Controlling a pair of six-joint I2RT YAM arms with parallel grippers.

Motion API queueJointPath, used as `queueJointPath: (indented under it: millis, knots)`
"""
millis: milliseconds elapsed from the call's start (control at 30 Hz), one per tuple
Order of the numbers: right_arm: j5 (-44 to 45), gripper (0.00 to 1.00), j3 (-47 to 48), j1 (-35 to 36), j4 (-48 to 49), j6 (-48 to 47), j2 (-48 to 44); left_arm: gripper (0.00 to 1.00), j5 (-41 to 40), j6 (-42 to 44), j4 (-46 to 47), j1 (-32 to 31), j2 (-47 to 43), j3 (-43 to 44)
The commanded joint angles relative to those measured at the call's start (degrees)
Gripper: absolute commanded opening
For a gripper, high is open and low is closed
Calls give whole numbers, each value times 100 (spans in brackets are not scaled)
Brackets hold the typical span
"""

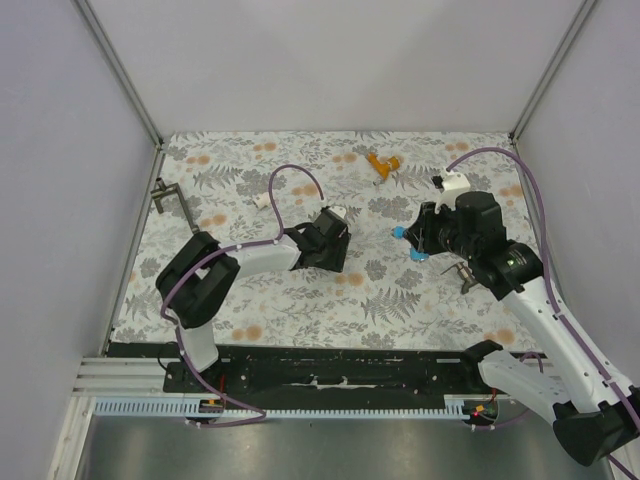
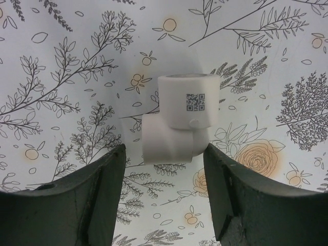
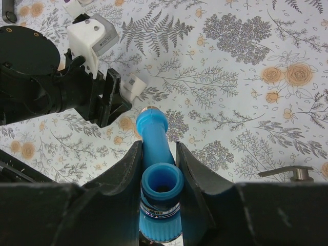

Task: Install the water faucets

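My right gripper (image 3: 158,148) is clamped on the blue faucet (image 3: 152,130). My left gripper (image 2: 164,151) stands apart, with a white fitting (image 2: 179,118) just ahead of its tips. The orange faucet (image 1: 381,164) lies on the table (image 1: 300,310) at the far side, well apart from both grippers.

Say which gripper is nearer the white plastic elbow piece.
Left. The left gripper sits open right at the white plastic elbow piece; the right gripper, holding the blue plastic faucet, is off to its right.

Four faucets (image 1: 383,165) (image 3: 154,134), two fittings (image 1: 262,200) (image 2: 179,128)
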Motion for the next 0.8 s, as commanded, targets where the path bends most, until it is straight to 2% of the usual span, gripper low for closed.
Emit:
queueJointPath:
  millis: [0, 267, 400, 600, 767]
  knots:
    - [29, 0, -33, -17, 128, -108, -100, 67, -51, 148, 284, -50, 204, 67]
    - [-50, 0, -85, 1, 85, -90, -144, 67, 2, 307, 644, -41, 274, -21]
    - [-24, 0, -103, -17, 58, -108, -188, 63, 37, 254, 697, -50, 283, -91]
    - [-50, 0, -42, -8, -56, -178, -109, 43, 20, 341, 864, -50, 73, -363]
    - [-391, 0, 169, -26, -258, -397, 110, 19, -59, 692, 1118, -50, -700, -793]
